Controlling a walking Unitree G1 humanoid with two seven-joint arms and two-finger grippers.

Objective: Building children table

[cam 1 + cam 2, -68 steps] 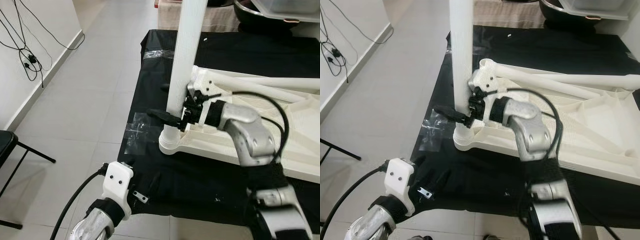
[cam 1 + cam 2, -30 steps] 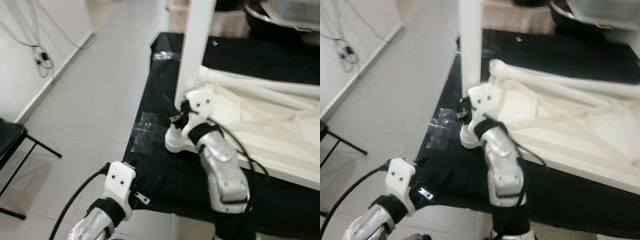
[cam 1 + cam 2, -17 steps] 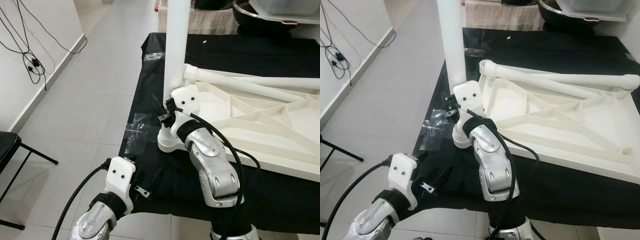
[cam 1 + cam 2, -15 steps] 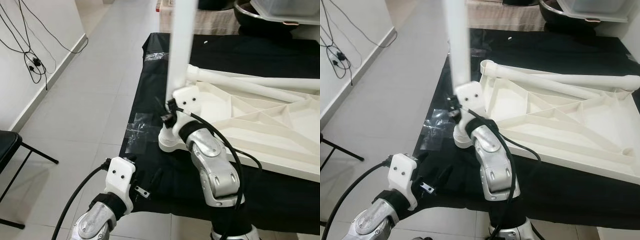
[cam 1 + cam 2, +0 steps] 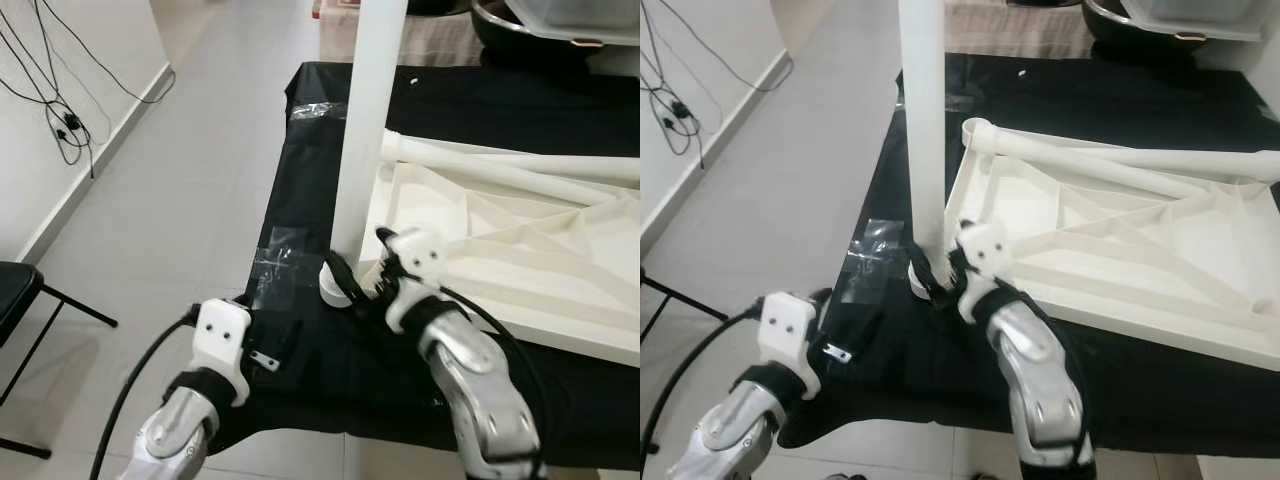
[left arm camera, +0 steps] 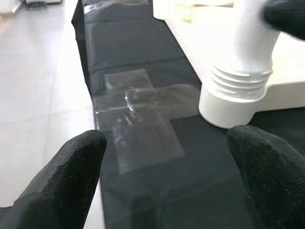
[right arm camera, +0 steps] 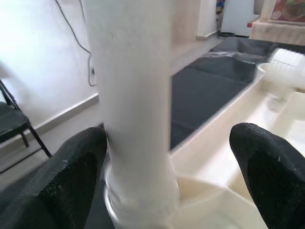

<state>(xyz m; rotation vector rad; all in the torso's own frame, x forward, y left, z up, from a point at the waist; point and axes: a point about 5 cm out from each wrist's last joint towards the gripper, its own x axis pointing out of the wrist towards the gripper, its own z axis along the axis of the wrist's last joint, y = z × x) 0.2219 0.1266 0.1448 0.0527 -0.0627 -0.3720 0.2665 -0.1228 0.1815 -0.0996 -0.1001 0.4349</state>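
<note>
Leftmost, left gripper (image 6: 167, 176) — fingers wide apart, low over the black cloth (image 5: 300, 190). Next, white table leg (image 5: 366, 130) — upright in the corner socket of the upturned tabletop (image 5: 520, 260). Right gripper (image 7: 167, 162) — spread wide around its base.

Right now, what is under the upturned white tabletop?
The white tabletop lies underside up on a black cloth that covers its support. The upright leg stands in its near-left corner socket, with the right gripper at its base. What lies beneath the cloth is hidden.
</note>
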